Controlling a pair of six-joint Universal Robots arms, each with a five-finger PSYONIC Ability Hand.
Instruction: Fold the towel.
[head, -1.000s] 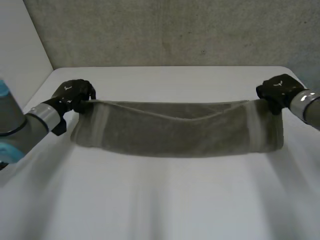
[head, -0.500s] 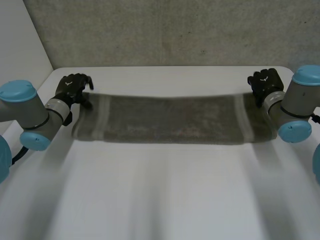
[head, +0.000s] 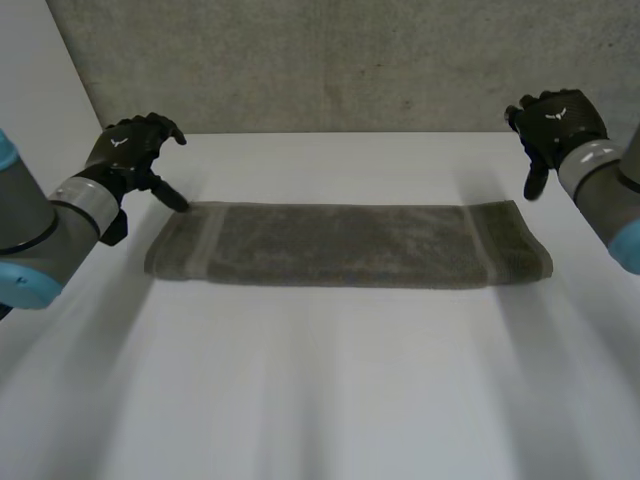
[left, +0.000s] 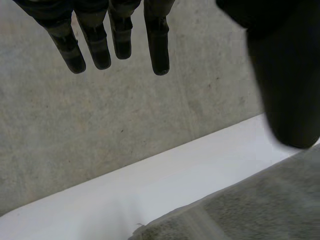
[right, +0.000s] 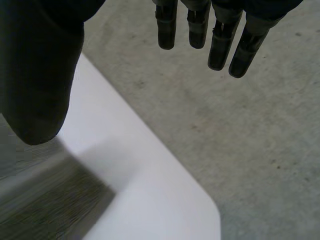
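One towel (head: 345, 245) on table (head: 320, 390), wall (head: 330, 60) behind

Open table (head: 320, 400) surrounds the flat towel (head: 345, 245).

Towel (head: 345, 245): grey-olive terry, folded into a long narrow strip. Lies flat on the white tabletop (head: 320, 390), toward its far half, long axis running side to side. A paler woven band crosses it near each short end. Far long edge straight; near edge slightly rounded at the fold. Surface smooth, no bunching. One end's corner and band are visible in the left wrist view (left: 250, 210).
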